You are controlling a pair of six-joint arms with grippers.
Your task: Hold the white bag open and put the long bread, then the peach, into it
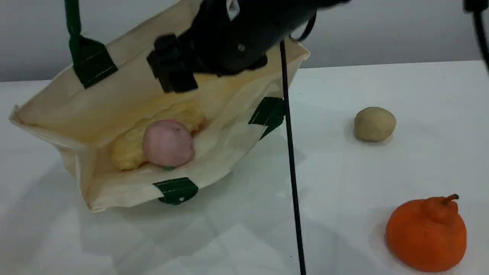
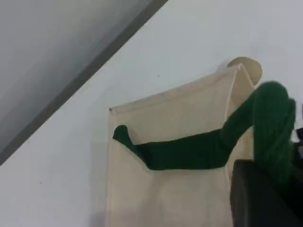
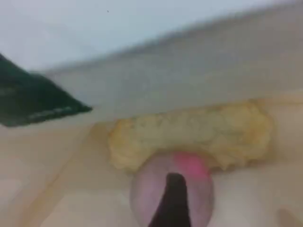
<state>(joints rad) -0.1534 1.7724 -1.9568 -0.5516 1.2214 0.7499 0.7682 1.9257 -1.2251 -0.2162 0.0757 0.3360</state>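
The white bag (image 1: 122,97) lies tilted on the table with its mouth wide open toward the scene camera. Its green handle (image 1: 72,23) runs up out of the top left. In the left wrist view my left gripper (image 2: 265,189) is shut on that handle (image 2: 189,153) above the bag (image 2: 165,198). Inside the bag lies the long bread (image 1: 126,151), and the peach (image 1: 168,143) rests against it. My right gripper (image 1: 174,74) hangs open over the bag's mouth, clear of the peach. Its wrist view shows a dark fingertip (image 3: 173,203) before the peach (image 3: 147,194) and the bread (image 3: 199,132).
A tan ball (image 1: 374,124) sits on the white table to the right of the bag, also visible past the bag's corner as the tan ball (image 2: 248,68). An orange stemmed fruit (image 1: 426,233) stands at the front right. A black cable (image 1: 292,172) hangs down beside the bag.
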